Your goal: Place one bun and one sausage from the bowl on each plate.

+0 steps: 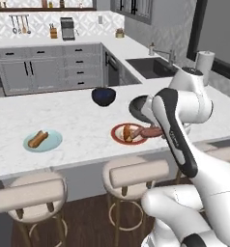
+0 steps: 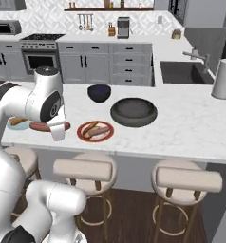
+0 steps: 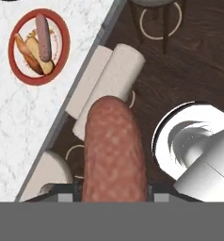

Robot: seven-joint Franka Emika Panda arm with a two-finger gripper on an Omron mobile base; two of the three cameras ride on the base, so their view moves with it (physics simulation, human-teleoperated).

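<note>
Left base view. The white arm is seen rising from the lower right, its forearm bent forward and down over the counter's (image 1: 88, 130) near edge. A sausage (image 1: 153, 131) is seen at the arm's end, level with the red-rimmed plate (image 1: 118, 132), on which a bun (image 1: 128, 132) is laid. The dark grey bowl (image 1: 136, 107) is partly hidden behind the arm. The light blue plate (image 1: 53, 142) is set well to the left and carries a bun (image 1: 38, 139). A smaller dark blue bowl (image 1: 103, 96) is placed farther back. Two padded stools (image 1: 138, 172) are ranged below the counter edge.

Right base view. The arm is seen bent at the left, the hand pointed down at the counter's front edge. The gripper (image 2: 50, 126) is closed on the held sausage (image 2: 49, 126), carried crosswise between the light blue plate (image 2: 11, 126) and the red-rimmed plate (image 2: 95, 131). A bun and a sausage (image 2: 99, 131) are already laid on the red-rimmed plate. The dark grey bowl (image 2: 133, 112) is placed just behind it, to the right.

Hand view. The held sausage (image 3: 115, 150) is seen lengthwise from the bottom edge, clamped between the fingers. Wooden floor and a stool (image 3: 107, 84) are recorded beneath it. The red-rimmed plate (image 3: 12, 52) is seen at upper left with bun (image 3: 37, 54) and sausage (image 3: 43, 30).
</note>
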